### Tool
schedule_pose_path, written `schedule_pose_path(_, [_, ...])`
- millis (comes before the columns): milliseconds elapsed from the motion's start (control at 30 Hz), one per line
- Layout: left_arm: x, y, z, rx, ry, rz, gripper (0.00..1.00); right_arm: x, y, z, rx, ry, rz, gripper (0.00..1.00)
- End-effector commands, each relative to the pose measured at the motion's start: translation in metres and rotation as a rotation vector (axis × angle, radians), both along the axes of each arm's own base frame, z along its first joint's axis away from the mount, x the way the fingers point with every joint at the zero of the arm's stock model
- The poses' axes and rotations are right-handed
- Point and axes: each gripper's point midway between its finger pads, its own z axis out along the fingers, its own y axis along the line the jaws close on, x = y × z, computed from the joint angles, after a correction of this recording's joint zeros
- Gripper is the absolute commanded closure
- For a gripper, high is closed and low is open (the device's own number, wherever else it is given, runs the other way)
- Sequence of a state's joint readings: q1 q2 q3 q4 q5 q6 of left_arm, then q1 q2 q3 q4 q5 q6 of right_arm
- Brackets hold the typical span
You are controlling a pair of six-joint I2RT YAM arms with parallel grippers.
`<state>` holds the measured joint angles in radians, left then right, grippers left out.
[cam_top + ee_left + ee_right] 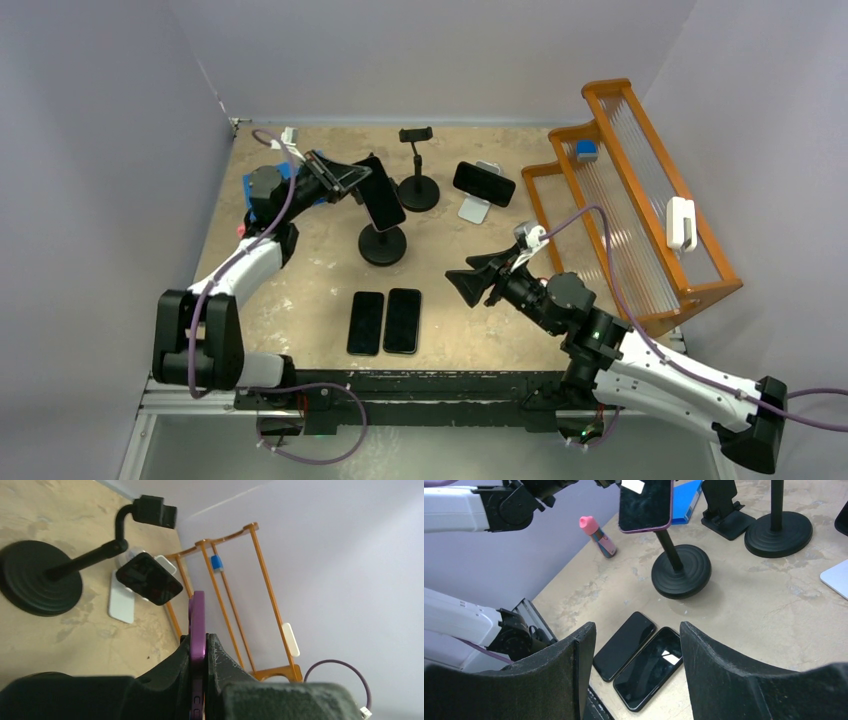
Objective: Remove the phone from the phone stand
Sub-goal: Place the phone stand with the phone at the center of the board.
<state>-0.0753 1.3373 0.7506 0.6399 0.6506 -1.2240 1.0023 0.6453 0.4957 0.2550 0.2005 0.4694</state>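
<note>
Right wrist shows phone (pixel 645 505): dark glossy screen, purple rim.

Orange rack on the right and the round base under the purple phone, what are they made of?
Orange rack: frame looks like smooth painted wood or plastic; clear ribbed panels, likely acrylic. Stand base: matte black, stepped rings; coated metal or plastic, can't tell.

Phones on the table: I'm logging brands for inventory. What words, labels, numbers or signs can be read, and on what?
No text is readable anywhere.
The purple-cased phone has a white patch too small to read.
The two flat phones bear no visible lettering.
</note>
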Motion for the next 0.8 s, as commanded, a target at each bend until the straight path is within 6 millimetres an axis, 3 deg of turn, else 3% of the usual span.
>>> schedule_pose_path(0, [-0.011, -0.033, 0.081, -0.070, -0.254, -0.145, 1.00, 0.002, -0.007, 0.035, 0.064, -0.049, -0.034, 0.35])
schedule_pose_path(300, [-0.013, -0.088, 0.052, -0.097, -0.197, -0.327, 1.00, 0.003, -0.017, 0.039, 0.077, -0.045, -0.067, 0.35])
schedule_pose_path(767, [-0.024, -0.130, 0.010, -0.138, -0.114, -0.447, 1.00, 0.003, -0.018, 0.035, 0.083, -0.028, -0.077, 0.35])
